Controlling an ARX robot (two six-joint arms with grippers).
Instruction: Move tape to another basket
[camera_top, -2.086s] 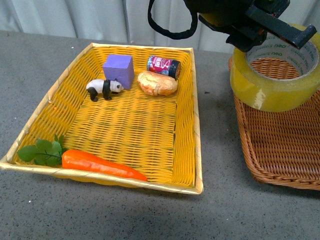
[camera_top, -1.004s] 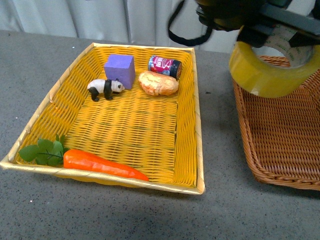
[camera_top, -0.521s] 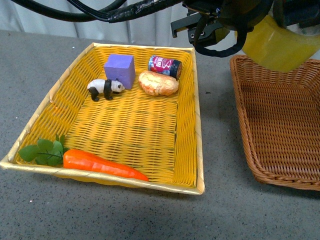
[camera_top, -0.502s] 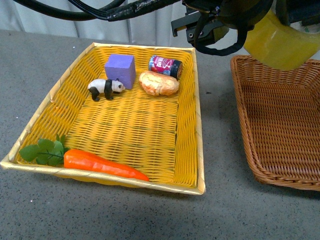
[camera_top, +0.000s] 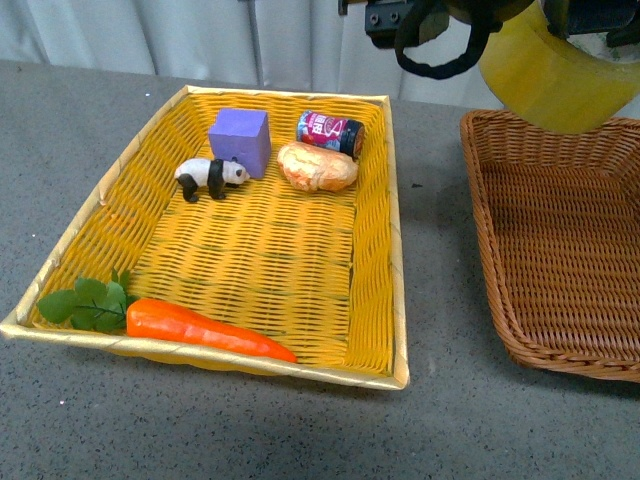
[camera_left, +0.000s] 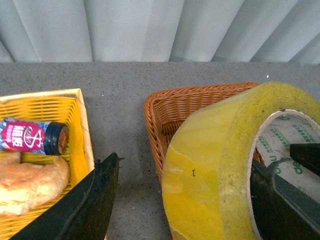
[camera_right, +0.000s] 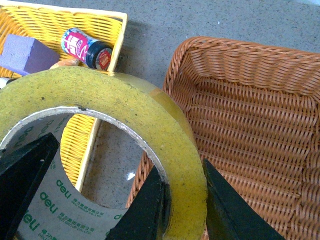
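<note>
The tape (camera_top: 556, 72), a wide yellowish roll with a white printed core, hangs in the air over the far left corner of the brown wicker basket (camera_top: 560, 262). My right gripper (camera_right: 182, 202) is shut on the tape (camera_right: 150, 112), one finger inside the core and one outside the wall. In the left wrist view my left gripper (camera_left: 187, 200) stands open, its fingers wide on either side of the tape (camera_left: 210, 170) and not pressing it. The basket (camera_left: 170, 105) lies below the roll, with nothing in the part of it that shows (camera_right: 250, 125).
The yellow basket (camera_top: 392, 250) lies left of the brown one, a strip of grey table between them. It holds a purple cube (camera_top: 238, 140), a toy panda (camera_top: 208, 177), bread (camera_top: 316, 166), a can (camera_top: 328, 130) and a carrot (camera_top: 200, 328). A curtain hangs behind.
The tape has moved back and to the right, from over the brown basket's left rim to over its far corner. Only the left arm climbed toward the top edge.
</note>
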